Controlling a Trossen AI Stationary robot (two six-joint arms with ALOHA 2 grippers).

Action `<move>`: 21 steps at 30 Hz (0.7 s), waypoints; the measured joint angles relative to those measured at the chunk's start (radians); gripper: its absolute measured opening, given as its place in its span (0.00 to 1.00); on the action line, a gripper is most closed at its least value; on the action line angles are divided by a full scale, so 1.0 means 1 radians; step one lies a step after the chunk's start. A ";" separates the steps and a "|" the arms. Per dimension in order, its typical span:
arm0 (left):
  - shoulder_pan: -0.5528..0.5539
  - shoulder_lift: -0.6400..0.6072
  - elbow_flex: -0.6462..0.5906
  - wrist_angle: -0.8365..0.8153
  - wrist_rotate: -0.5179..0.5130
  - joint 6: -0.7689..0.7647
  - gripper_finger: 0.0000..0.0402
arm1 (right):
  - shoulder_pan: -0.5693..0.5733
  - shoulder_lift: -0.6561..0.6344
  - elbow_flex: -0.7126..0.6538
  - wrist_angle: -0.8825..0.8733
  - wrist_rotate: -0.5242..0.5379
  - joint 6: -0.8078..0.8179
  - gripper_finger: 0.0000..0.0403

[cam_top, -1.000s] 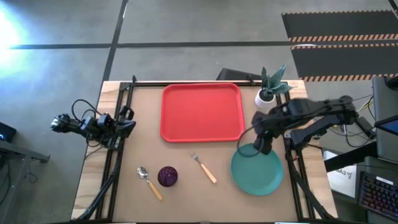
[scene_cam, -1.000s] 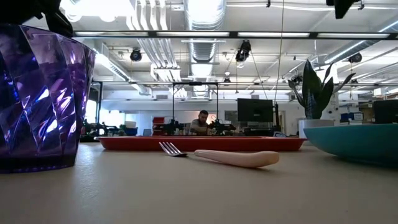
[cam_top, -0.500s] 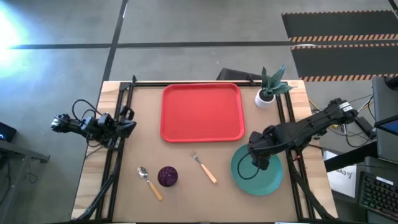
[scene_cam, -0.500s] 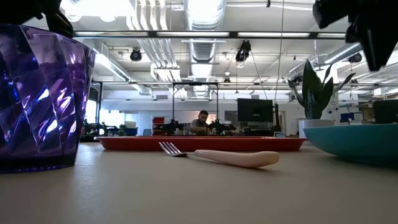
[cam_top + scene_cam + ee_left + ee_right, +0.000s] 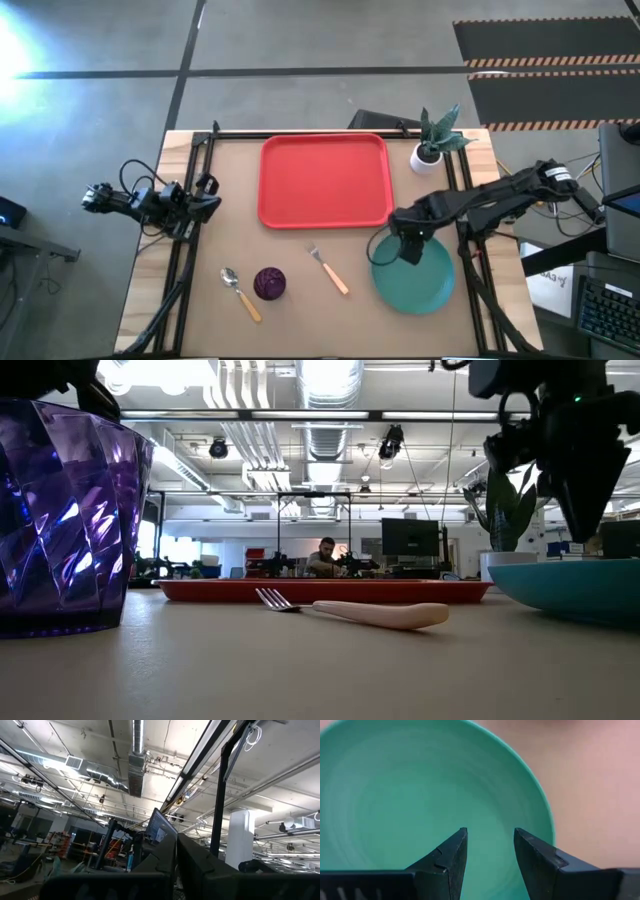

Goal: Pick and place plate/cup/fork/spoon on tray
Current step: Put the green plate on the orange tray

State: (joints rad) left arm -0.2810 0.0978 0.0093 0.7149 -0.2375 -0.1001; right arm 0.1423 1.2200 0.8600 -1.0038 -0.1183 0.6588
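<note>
The teal plate (image 5: 420, 285) lies flat on the table at the near right. My right gripper (image 5: 404, 250) hangs open just above the plate's far part, fingers pointing down; in the right wrist view the gripper (image 5: 490, 836) stands over the plate's inside (image 5: 395, 805), close to its rim. In the low view the fingers (image 5: 583, 510) end a little above the plate (image 5: 570, 588). The purple cup (image 5: 269, 283), the spoon (image 5: 240, 293) and the fork (image 5: 328, 270) lie near the front edge. The red tray (image 5: 325, 181) lies at the far middle. My left gripper (image 5: 207, 201) waits shut at the left edge.
A small white pot with a green plant (image 5: 431, 150) stands at the far right, beside the tray's corner. Black frame rails (image 5: 180, 250) run along the table's left and right sides. Bare tabletop lies between the fork and the plate.
My right gripper has come down from high above the table to just over the plate, shifting a little toward the table's left, and has stayed open. Nothing on the table has moved.
</note>
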 joint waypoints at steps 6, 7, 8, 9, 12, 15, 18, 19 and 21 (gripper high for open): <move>0.000 0.000 0.000 0.000 0.000 0.000 0.00 | -0.091 -0.020 -0.067 0.164 -0.072 -0.076 0.37; 0.000 0.000 0.000 0.000 0.000 0.000 0.00 | -0.102 -0.020 -0.072 0.169 -0.076 -0.095 0.37; 0.000 0.000 0.000 -0.002 0.000 0.000 0.00 | -0.114 -0.020 -0.076 0.167 -0.084 -0.114 0.37; 0.000 0.000 0.000 -0.007 0.000 0.000 0.00 | -0.126 -0.020 -0.078 0.165 -0.100 -0.137 0.37; 0.000 0.000 0.000 -0.018 0.000 0.000 0.00 | -0.164 -0.020 -0.079 0.165 -0.137 -0.177 0.37; 0.000 0.000 -0.001 -0.023 0.000 0.000 0.00 | -0.195 -0.020 -0.077 0.148 -0.151 -0.228 0.37; 0.000 0.000 -0.001 -0.023 0.000 0.000 0.00 | -0.226 -0.020 -0.067 0.118 -0.148 -0.268 0.37; 0.000 0.000 -0.001 -0.022 0.000 0.000 0.00 | -0.234 -0.020 -0.066 0.112 -0.146 -0.281 0.37; 0.000 0.000 -0.001 -0.022 0.000 0.001 0.00 | -0.243 -0.020 -0.065 0.098 -0.146 -0.311 0.37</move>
State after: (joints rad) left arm -0.2810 0.0978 0.0086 0.6926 -0.2379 -0.0994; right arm -0.1005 1.1995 0.7952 -0.9063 -0.2648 0.3479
